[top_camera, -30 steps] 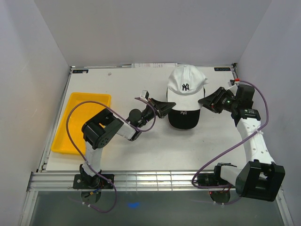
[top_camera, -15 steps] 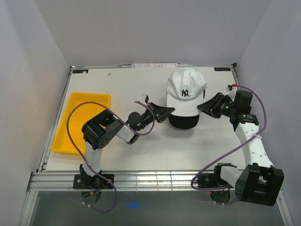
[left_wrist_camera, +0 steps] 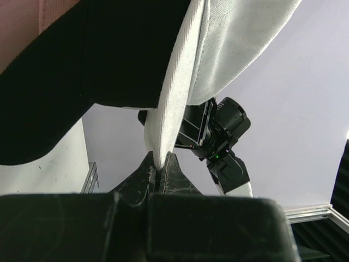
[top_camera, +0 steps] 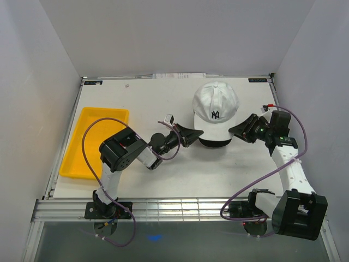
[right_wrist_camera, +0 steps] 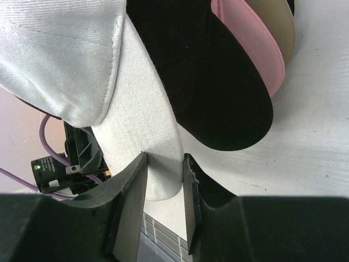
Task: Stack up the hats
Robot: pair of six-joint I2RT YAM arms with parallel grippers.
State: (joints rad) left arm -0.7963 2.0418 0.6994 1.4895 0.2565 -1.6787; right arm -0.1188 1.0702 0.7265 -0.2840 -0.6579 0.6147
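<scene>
Just right of the table's middle, the white cap [top_camera: 216, 103] lay over a black cap [top_camera: 214, 143], with the pink cap [right_wrist_camera: 256, 49] and tan cap [right_wrist_camera: 281, 27] beneath. The left gripper [top_camera: 192, 134] pinched its brim's left edge, and the right gripper [top_camera: 235, 130] clamped the right edge. A yellow tray [top_camera: 82, 147] sat well apart at the left.

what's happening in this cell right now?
Both arms are holding the white cap by its brim: the left gripper pinches one edge and the right gripper the other. The cap sits over a black cap. The right wrist view shows a pink brim and a tan brim under that. Whether the white cap is fully seated can't be told.
</scene>
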